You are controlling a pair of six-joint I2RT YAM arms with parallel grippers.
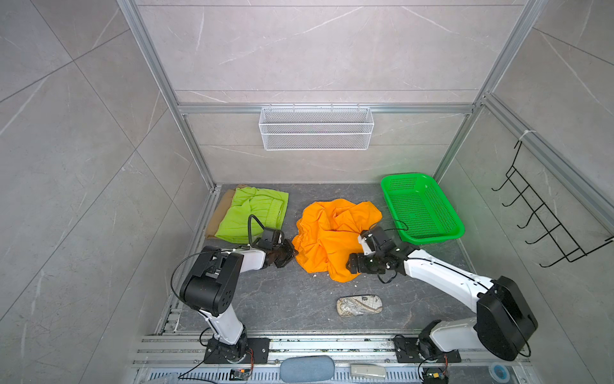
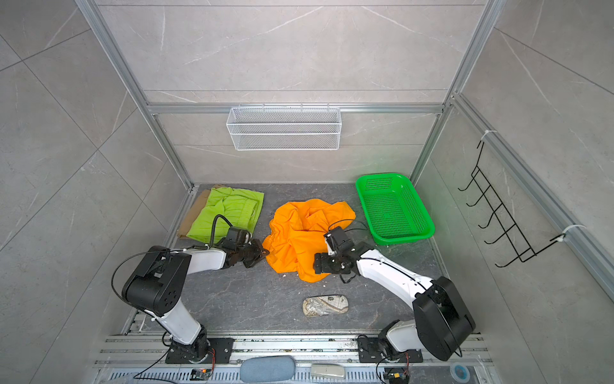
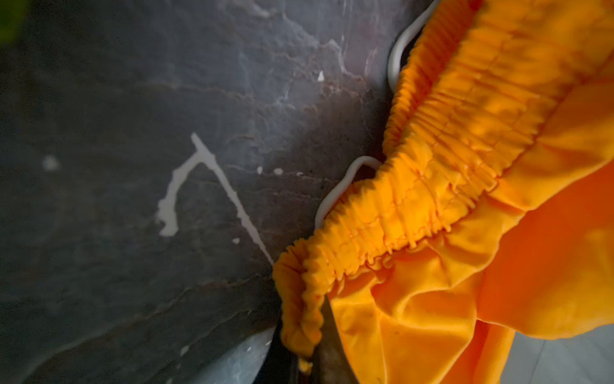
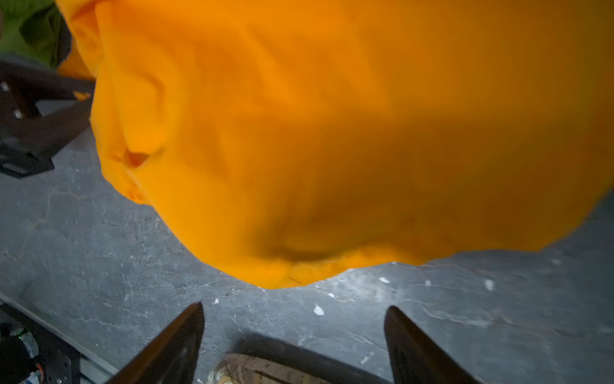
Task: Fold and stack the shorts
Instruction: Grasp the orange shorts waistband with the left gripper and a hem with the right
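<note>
Tan shorts [image 1: 217,216] far left, largely hidden under lime green shorts [image 1: 247,212]. Left gripper [image 1: 293,253] clamped on waistband of crumpled orange shorts [image 1: 332,232] at centre; jaws cut off in wrist view. Right gripper [image 4: 295,306] spread wide, empty, just beside blurred cloth

We note bright, diffuse light in both top views, soft shadows on the bench [image 1: 282,299], straight lines bowed at the edges. Wrist views dimmer: orange shorts [image 4: 332,133] blurred (very near the lens), bench there dark, soft.
</note>
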